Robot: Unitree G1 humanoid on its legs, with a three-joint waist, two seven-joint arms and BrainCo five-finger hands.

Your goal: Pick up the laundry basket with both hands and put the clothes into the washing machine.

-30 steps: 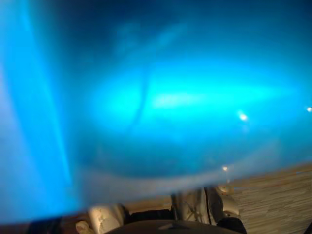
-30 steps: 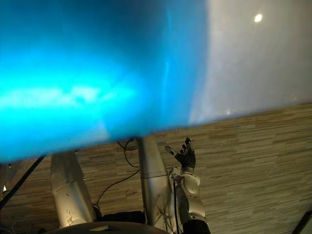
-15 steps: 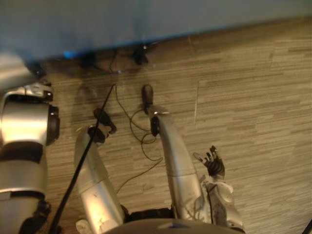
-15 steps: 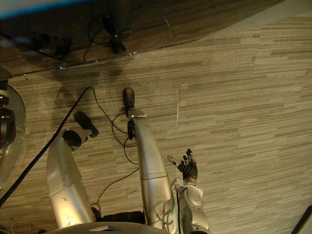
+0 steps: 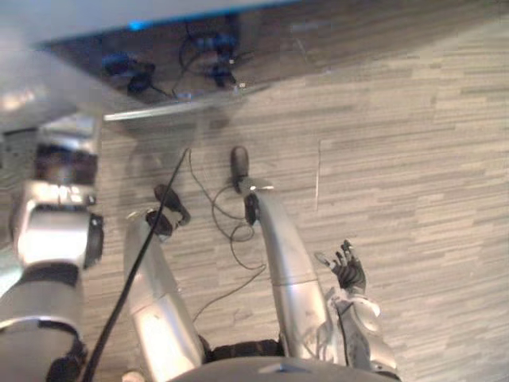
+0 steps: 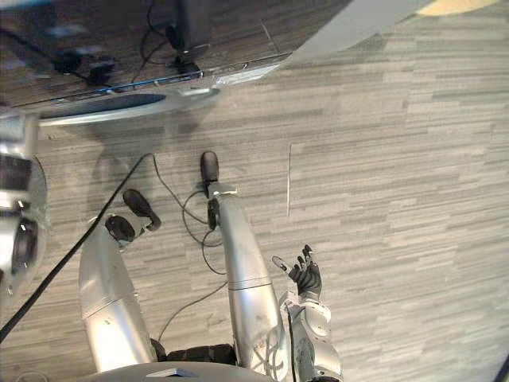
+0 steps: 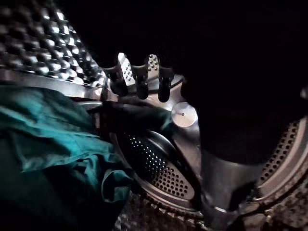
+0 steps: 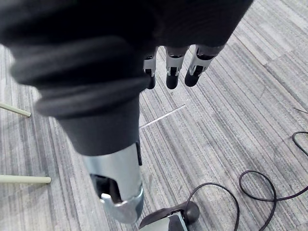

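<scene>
Teal clothes [image 7: 43, 130] lie bunched inside the washing machine's perforated steel drum [image 7: 159, 168], as I see through the left wrist camera; my left hand [image 7: 141, 77] is inside that drum just beside the cloth, though I cannot tell whether it grips anything; my right hand [image 6: 305, 274] hangs low at the robot's side over the striped floor [image 6: 398, 199], its fingers [image 8: 172, 72] straight and loosely spread, holding nothing

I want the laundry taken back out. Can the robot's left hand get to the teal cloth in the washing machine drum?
Probably yes. The left hand is inside the drum, and the teal cloth lies close beside it, with nothing in between.
</scene>
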